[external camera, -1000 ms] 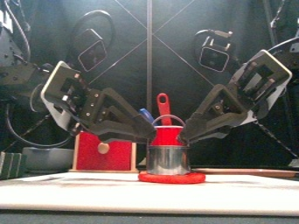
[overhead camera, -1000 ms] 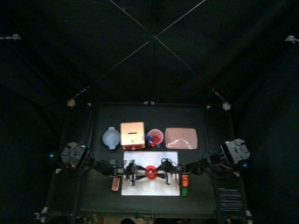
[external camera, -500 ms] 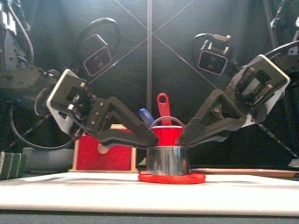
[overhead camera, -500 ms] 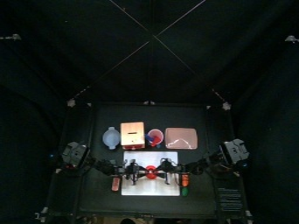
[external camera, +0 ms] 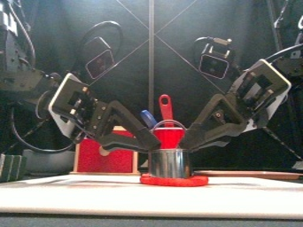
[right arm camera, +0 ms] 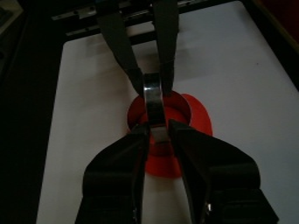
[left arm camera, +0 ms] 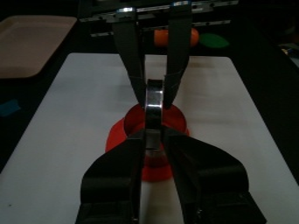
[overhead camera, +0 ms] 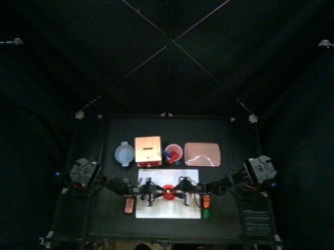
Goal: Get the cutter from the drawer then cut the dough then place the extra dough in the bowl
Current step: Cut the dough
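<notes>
The round metal cutter (external camera: 173, 162) stands on the flat red dough (external camera: 173, 180), on the white cutting board (external camera: 71, 191). My left gripper (external camera: 145, 142) reaches its rim from the left and my right gripper (external camera: 197, 140) from the right. In the left wrist view the left gripper (left arm camera: 149, 118) is shut on the cutter's thin rim (left arm camera: 152, 103) above the dough (left arm camera: 117, 138). The right gripper (right arm camera: 153, 125) pinches the opposite rim (right arm camera: 153, 90) over the dough (right arm camera: 194, 118). From above, the cutter (overhead camera: 169, 191) is mostly hidden between the two arms.
Behind the board stand the blue-grey bowl (overhead camera: 125, 153), the wooden box (overhead camera: 148, 148), the red cup (overhead camera: 173, 152) with knives, and the pink tray (overhead camera: 202, 153). Small toy foods lie beside the board at left (overhead camera: 128, 206) and right (overhead camera: 206, 202).
The left arm's wrist has shifted slightly down, and the right wrist has eased a little. Both grippers stay on the cutter, which rests on the dough.
</notes>
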You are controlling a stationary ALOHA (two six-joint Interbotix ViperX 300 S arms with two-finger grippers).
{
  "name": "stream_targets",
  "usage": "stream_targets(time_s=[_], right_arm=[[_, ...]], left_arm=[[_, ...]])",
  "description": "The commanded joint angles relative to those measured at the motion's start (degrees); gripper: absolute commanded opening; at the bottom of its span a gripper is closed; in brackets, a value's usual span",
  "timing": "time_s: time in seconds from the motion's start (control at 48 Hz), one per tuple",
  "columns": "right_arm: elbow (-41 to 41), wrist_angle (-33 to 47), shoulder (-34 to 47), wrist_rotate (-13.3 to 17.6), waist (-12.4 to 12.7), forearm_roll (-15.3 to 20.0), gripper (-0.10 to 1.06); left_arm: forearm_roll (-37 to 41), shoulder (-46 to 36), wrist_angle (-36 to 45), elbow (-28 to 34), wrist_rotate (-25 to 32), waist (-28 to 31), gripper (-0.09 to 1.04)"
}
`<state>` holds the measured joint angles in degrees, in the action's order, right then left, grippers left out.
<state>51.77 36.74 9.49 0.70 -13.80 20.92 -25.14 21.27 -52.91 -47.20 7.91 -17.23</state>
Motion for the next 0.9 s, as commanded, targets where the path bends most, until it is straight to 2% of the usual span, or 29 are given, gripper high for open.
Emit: stream_targets(time_s=[0.021, 0.896], right_arm=[[-0.3, -0.5, -0.4, 0.2, -0.1, 0.3, 0.66], [-1.0, -3.9, 0.7, 0.7, -1.1, 0.7, 0.66]], left_arm=[[-0.1, -0.2, 0.3, 0.6, -0.1, 0.0, 0.65], [-0.5, 0.0, 4.4, 0.4, -0.6, -0.5, 0.65]])
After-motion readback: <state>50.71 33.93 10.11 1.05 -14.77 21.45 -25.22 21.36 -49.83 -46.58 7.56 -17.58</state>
